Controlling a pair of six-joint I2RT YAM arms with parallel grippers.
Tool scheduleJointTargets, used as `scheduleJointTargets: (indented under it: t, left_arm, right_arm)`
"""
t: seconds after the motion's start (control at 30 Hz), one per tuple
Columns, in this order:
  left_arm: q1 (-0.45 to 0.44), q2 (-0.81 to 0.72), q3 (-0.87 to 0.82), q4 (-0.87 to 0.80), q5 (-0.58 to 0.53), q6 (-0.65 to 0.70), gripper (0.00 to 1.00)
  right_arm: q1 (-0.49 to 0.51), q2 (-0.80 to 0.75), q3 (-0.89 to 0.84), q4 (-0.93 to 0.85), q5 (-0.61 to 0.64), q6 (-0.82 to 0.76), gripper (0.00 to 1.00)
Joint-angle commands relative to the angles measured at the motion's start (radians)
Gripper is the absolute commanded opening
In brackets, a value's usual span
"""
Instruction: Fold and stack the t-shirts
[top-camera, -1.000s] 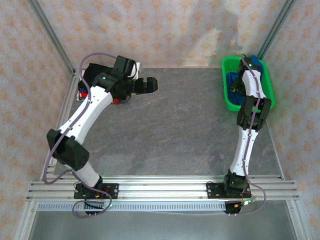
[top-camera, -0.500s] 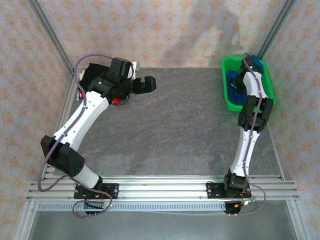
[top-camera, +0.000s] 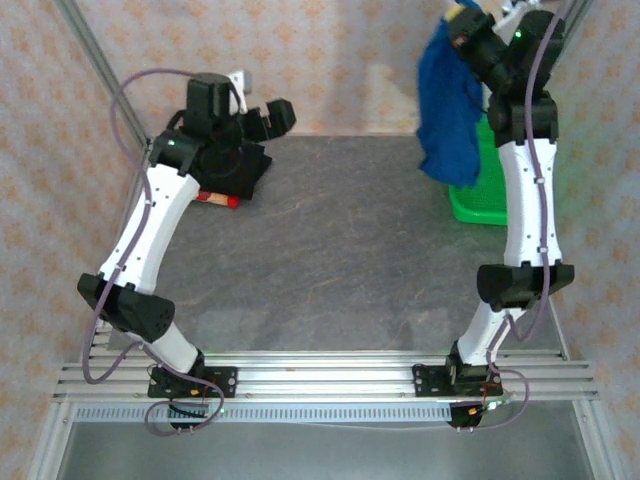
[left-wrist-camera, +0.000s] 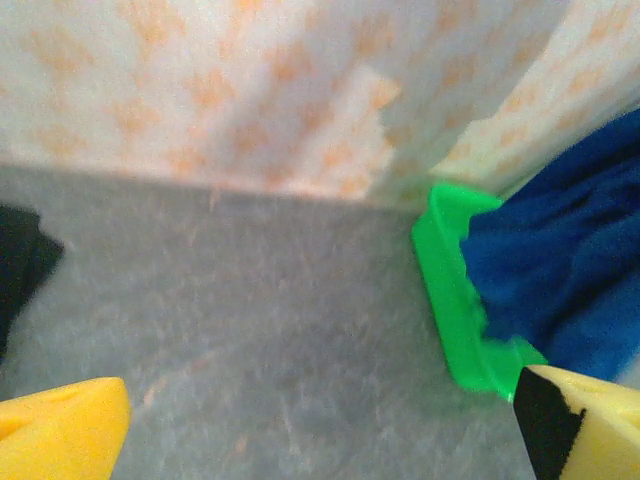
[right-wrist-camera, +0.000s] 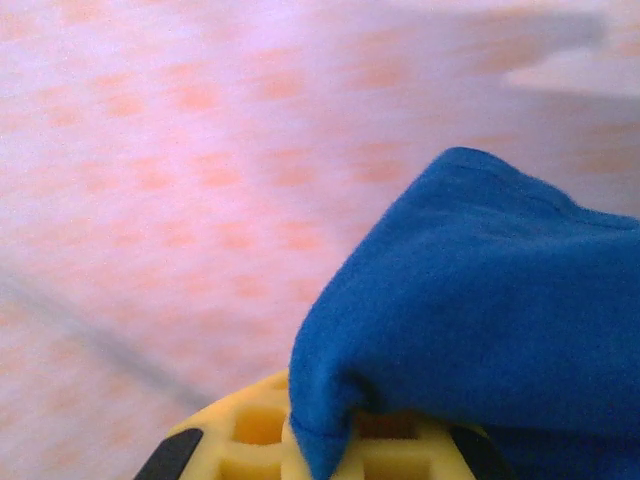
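Hanging limp above the basket (top-camera: 478, 208): blue t-shirt (top-camera: 448, 110), soft and light, bunched edge clenched in the right hand (top-camera: 468, 30); left hand (top-camera: 265, 118) released. Probably best taken by its corners.

Right hand (top-camera: 468, 38) held high, clamped tight; left hand (top-camera: 262, 108) spread wide.

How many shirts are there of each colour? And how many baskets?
Blue shirt: 1, hanging from the right pincer
Black shirt: 1
Red shirt: 1, just an edge peeking out by the black one
Green basket: 1
Total: 4 things
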Motion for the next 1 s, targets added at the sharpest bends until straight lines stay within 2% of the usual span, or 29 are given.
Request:
scheduleJointTargets:
  t: [0.0, 0.1, 0.23, 0.37, 0.43, 0.5, 0.57, 0.6, 0.67, 0.7, 0.8, 0.87, 0.93, 0.97]
  left_arm:
    - [0.063, -0.006, 0.105, -0.028, -0.034, -0.01, 1.0]
    - [0.138, -0.045, 0.128, -0.045, -0.032, -0.025, 1.0]
    - [0.183, -0.107, 0.108, -0.091, -0.091, 0.007, 1.0]
    - [0.181, -0.164, 0.004, -0.091, -0.084, 0.053, 1.0]
    - [0.172, -0.185, -0.068, -0.107, -0.086, 0.074, 1.0]
    - [0.143, -0.209, -0.154, -0.124, -0.112, 0.101, 1.0]
    - [0.107, -0.237, -0.271, -0.108, -0.126, 0.103, 1.0]
    - [0.084, -0.249, -0.343, -0.084, -0.123, 0.1, 1.0]
    - [0.037, -0.258, -0.452, -0.063, -0.121, 0.084, 1.0]
    - [0.019, -0.26, -0.499, -0.053, -0.106, 0.077, 1.0]
    - [0.006, -0.265, -0.608, -0.046, -0.096, 0.026, 1.0]
    - [0.006, -0.252, -0.634, -0.093, -0.112, 0.023, 1.0]
    - [0.014, -0.229, -0.646, -0.172, -0.129, 0.026, 1.0]
    - [0.021, -0.217, -0.653, -0.201, -0.129, 0.023, 1.0]
  right_arm:
    - [0.109, 0.089, 0.211, -0.019, -0.131, 0.089, 0.0]
    - [0.164, 0.12, 0.234, 0.014, -0.152, 0.189, 0.0]
    - [0.193, 0.1, 0.121, -0.071, -0.116, 0.138, 0.0]
    - [0.192, 0.043, -0.185, -0.08, -0.06, 0.081, 0.0]
    - [0.181, 0.03, -0.318, -0.184, 0.02, 0.018, 0.0]
    - [0.163, 0.037, -0.449, -0.258, 0.004, -0.007, 0.03]
    - [0.163, 0.017, -0.654, -0.243, 0.027, -0.044, 0.25]
    - [0.16, 0.001, -0.773, -0.196, 0.013, -0.043, 0.28]
    - [0.149, -0.026, -0.957, -0.092, -0.035, -0.03, 0.49]
    - [0.134, -0.038, -1.016, -0.079, -0.057, -0.002, 0.55]
    - [0.115, -0.125, -1.108, -0.059, -0.078, -0.013, 0.62]
    - [0.115, -0.198, -1.101, -0.138, -0.056, -0.079, 0.69]
    - [0.123, -0.26, -1.039, -0.312, 0.015, -0.185, 0.89]
    - [0.135, -0.281, -1.012, -0.387, 0.049, -0.232, 0.95]
